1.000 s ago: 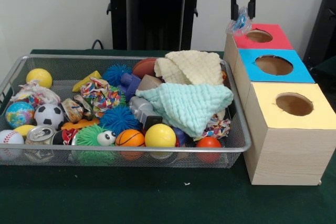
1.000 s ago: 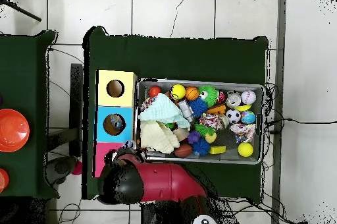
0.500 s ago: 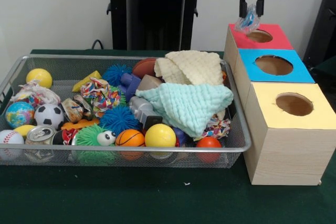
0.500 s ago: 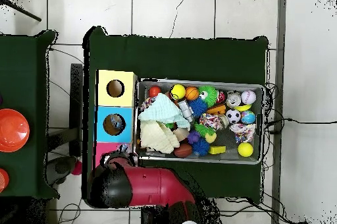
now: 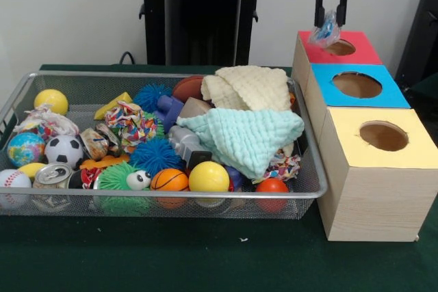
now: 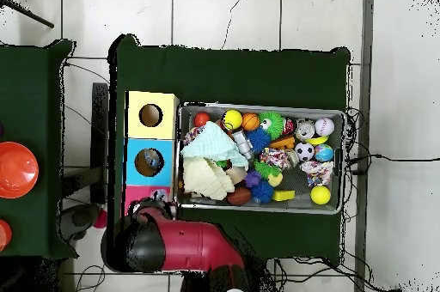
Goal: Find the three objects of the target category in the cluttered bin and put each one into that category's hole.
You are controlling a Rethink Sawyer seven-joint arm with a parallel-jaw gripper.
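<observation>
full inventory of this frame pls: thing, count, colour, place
Wire bin: 1, silver mesh, on the green table.
Boxes with holes: 3, wooden, in a row beside the bin; red-topped box, blue-topped box, yellow-topped box.
Cloths: 2, cream cloth and mint cloth, over the bin's box-side end.
Smooth balls: yellow ball, second yellow ball, mini basketball, soccer ball, globe ball, baseball, small red ball.
Spiky balls: blue spiky ball, another blue one, green spiky ball with eye.
Can: 1, silver, front corner.
Clear wrapped item: 1, clear with blue, hanging over the red-topped box.
Tool: 1, black on a red arm, shut on the wrapped item.
</observation>
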